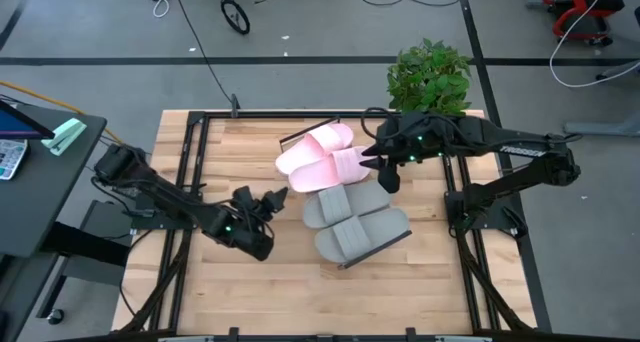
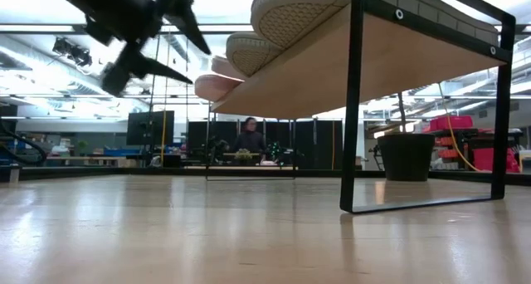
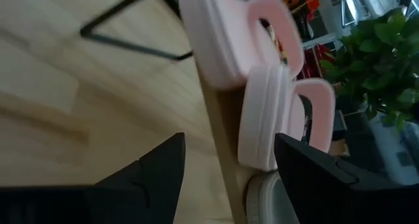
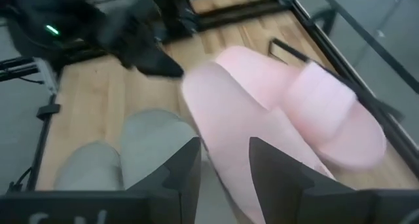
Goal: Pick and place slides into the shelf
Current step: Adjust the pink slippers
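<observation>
The shelf (image 1: 378, 248) stands raised on black legs (image 2: 353, 101) in the middle of the table. It carries two pale pink slides (image 1: 318, 145) (image 1: 335, 168) at its far part and two grey slides (image 1: 336, 204) (image 1: 362, 232) at its near part. They lie side by side on their soles, and their ends stick out over the board's edge (image 2: 282, 18). My right gripper (image 1: 386, 172) is open at the right end of the nearer pink slide (image 4: 249, 139). My left gripper (image 1: 265, 204) is open and empty in the air left of the shelf, facing the pink slides (image 3: 262, 119). My right gripper's open fingers (image 4: 186, 165) stand close over the nearer pink slide's end (image 4: 226, 152), coming from the table's right side. I cannot tell whether they touch it. The slide lies flat on the shelf.
A potted green plant (image 1: 430, 77) stands at the table's far right corner, just behind my right arm. Black frame rails (image 1: 190, 182) run along the table's left and right sides. Bare planks (image 1: 230, 292) lie near and left of the shelf. A person (image 2: 249, 139) sits far behind the table.
</observation>
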You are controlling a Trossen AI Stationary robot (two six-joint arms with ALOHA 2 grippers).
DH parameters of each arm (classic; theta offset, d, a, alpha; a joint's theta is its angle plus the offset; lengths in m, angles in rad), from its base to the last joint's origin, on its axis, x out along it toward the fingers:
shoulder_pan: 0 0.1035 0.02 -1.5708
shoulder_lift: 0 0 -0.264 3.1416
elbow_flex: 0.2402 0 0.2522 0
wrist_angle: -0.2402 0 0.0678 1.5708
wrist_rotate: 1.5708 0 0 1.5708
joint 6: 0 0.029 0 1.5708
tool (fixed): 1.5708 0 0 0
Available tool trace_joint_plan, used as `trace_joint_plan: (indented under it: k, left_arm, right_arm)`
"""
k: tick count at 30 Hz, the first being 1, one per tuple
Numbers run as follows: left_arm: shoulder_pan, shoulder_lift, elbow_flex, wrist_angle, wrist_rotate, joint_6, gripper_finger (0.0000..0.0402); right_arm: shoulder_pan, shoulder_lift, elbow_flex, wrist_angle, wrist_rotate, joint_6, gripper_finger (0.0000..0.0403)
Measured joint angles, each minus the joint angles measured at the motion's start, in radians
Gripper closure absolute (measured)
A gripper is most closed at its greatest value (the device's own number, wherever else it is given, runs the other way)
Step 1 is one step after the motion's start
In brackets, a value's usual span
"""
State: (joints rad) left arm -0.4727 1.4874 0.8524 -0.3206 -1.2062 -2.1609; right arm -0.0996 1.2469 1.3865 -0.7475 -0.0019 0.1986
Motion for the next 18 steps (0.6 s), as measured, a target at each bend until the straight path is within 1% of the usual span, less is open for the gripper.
trace_joint_plan:
  k: [3,8,11,13,15,17,18]
  left_arm:
    - [0.003,-0.061,0.0,-0.088,-0.003,0.003,0.0166]
    - [0.021,-0.152,0.0,-0.128,-0.011,0.121,0.0167]
    - [0.021,-0.207,0.0,-0.13,-0.098,0.188,0.0168]
    - [0.026,-0.242,0.001,-0.121,-0.15,0.266,0.0168]
    - [0.043,-0.261,0.001,-0.121,-0.134,0.382,0.0168]
    - [0.071,-0.267,0.0,-0.119,-0.07,0.483,0.017]
    - [0.086,-0.267,0.0,-0.116,-0.023,0.518,0.017]
  right_arm:
    - [-0.02,0.0,0.0,-0.046,0.032,0.024,0.0269]
    - [-0.051,0.0,0.0,-0.063,0.045,0.056,0.0269]
    - [-0.051,0.0,0.0,-0.063,0.046,0.064,0.0269]
    - [-0.051,0.0,0.0,-0.061,0.045,0.064,0.0269]
    - [-0.051,0.0,0.0,-0.06,0.045,0.064,0.0269]
    - [-0.051,0.0,0.0,-0.054,0.039,0.064,0.0269]
    - [-0.051,0.0,0.0,-0.05,0.037,0.064,0.0269]
